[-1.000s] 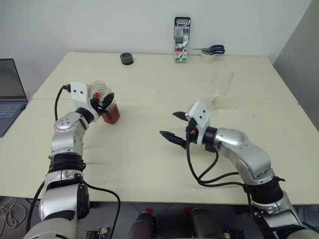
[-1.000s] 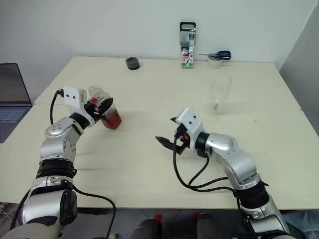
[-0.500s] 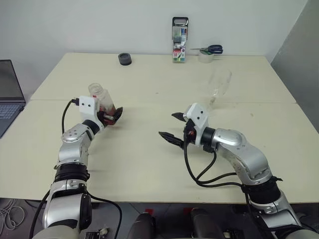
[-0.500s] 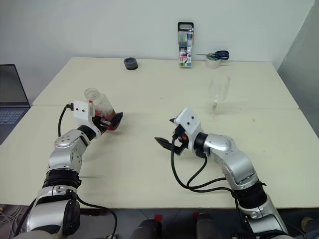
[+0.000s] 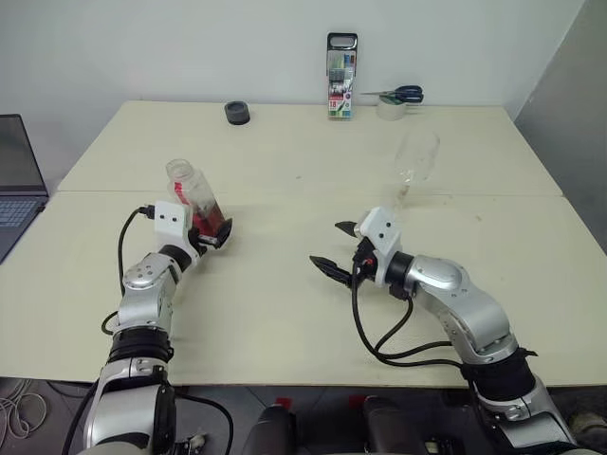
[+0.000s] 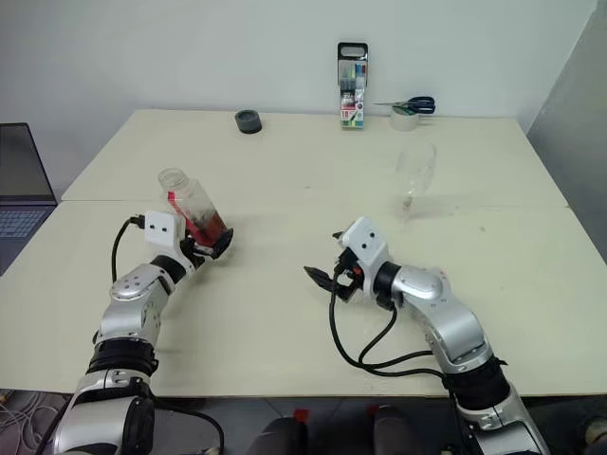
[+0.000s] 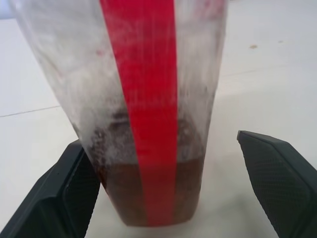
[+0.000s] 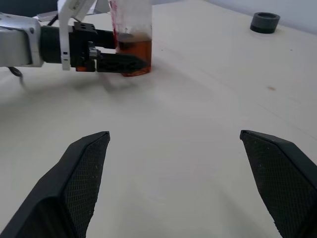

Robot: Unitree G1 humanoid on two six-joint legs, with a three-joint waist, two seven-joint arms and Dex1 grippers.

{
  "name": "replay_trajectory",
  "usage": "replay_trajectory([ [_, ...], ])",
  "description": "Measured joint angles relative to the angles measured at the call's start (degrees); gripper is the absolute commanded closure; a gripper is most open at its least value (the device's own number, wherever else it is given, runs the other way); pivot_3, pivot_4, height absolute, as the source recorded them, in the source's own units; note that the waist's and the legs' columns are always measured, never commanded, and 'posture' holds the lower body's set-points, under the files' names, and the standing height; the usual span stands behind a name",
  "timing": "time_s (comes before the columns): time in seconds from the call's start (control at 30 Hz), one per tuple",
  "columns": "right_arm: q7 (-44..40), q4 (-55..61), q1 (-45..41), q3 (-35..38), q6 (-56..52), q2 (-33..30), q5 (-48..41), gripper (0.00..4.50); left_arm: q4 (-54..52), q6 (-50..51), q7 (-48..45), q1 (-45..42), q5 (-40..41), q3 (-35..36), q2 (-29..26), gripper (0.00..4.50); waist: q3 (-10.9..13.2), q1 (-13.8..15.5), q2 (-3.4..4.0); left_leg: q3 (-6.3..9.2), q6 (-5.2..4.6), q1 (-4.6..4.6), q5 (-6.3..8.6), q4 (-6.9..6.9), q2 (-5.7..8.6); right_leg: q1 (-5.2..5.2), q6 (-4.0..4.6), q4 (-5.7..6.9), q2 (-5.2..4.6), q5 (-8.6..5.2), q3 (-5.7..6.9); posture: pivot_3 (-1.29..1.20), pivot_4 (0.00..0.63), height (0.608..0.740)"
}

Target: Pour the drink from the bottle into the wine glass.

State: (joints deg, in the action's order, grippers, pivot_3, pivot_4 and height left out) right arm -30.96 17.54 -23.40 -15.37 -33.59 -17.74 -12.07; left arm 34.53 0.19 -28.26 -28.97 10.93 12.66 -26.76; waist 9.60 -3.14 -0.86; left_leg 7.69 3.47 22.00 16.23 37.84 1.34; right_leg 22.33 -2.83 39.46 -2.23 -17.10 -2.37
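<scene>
A: Where is the bottle [image 5: 194, 202] seen?

B: It is seen on the table [image 5: 285, 313], on the robot's left side, with its base down on the surface and its body upright, the open mouth facing up. No cap is seen on it. A red label strip runs down its side, and the drink [image 7: 148, 183], reddish-brown, is gathered low in it.

A: Is it gripped?

B: It is not clamped. The left gripper [image 5: 211, 233] is spread wide around the bottle's base. In the left wrist view one finger seems to be touching the bottle's side, though contact cannot be confirmed, and the other finger [image 7: 277, 178] is held clear of it.

A: And the right gripper [image 5: 343, 248]?

B: It is held above the middle of the table, its fingers fully apart, and nothing is carried between them. It is pointed across toward the bottle, which is seen well apart from it in the right wrist view.

A: Where is the wine glass [image 5: 412, 163] placed?

B: It is stood upright on the far right part of the table, beyond the right gripper and well apart from the bottle. No liquid can be made out in it.

A: What else is noted?

B: A marker pack [image 5: 342, 77], scissors [image 5: 400, 94] on a tape roll [image 5: 390, 110] and a small dark ring [image 5: 238, 113] are set along the far edge. A laptop [image 5: 19, 180] is seen at the left.
</scene>
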Motion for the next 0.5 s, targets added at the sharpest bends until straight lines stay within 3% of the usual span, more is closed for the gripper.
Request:
replay_trajectory([
  [0.33,-0.2,2.3,4.9,1.1,-0.1,-1.0,-0.6,0.0,-7.1,-0.6,3.1,7.9,0.0,0.6,0.1,0.03,0.0,0.1,0.0,0.01,-0.05,-0.01,0.03,-0.02,-0.03,-0.02,0.0,-0.03,0.0,0.0,0.0,0.0,0.15,0.74],
  [0.5,2.1,4.8,10.6,6.2,-3.1,-1.7,-2.2,0.0,-16.1,0.9,3.0,15.2,0.2,0.6,-0.1,0.03,0.0,0.3,0.0,-0.02,-0.04,0.0,0.04,-0.09,-0.04,-0.04,0.0,-0.14,-0.05,0.0,-0.04,0.0,0.15,0.74],
])
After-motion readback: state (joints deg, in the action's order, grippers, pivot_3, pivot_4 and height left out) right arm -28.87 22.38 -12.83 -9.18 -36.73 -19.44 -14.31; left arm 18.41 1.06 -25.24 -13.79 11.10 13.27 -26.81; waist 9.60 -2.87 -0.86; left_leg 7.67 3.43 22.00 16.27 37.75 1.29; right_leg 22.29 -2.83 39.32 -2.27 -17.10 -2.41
